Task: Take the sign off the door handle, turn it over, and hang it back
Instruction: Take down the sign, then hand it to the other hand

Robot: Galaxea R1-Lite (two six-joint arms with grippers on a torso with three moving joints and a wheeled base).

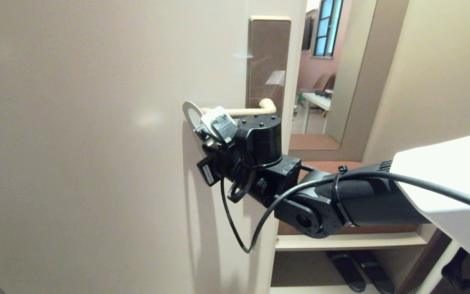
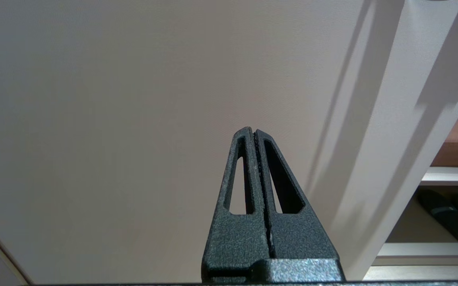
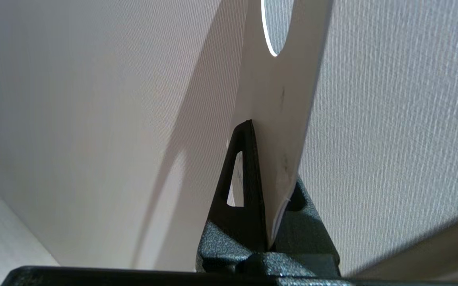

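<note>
Your right gripper [image 3: 253,131] is clamped on the lower part of the sign [image 3: 276,103], whose oval hole sits just off the free end of the door handle [image 1: 239,110], close against the door [image 1: 96,143]. Whether the hole has cleared the lever tip you cannot tell from the head view, so check before turning the sign. Keep it at its angle to the door, draw it clear, then roll the wrist. Your left gripper [image 2: 255,133] is pinched shut, empty, parked low.
</note>
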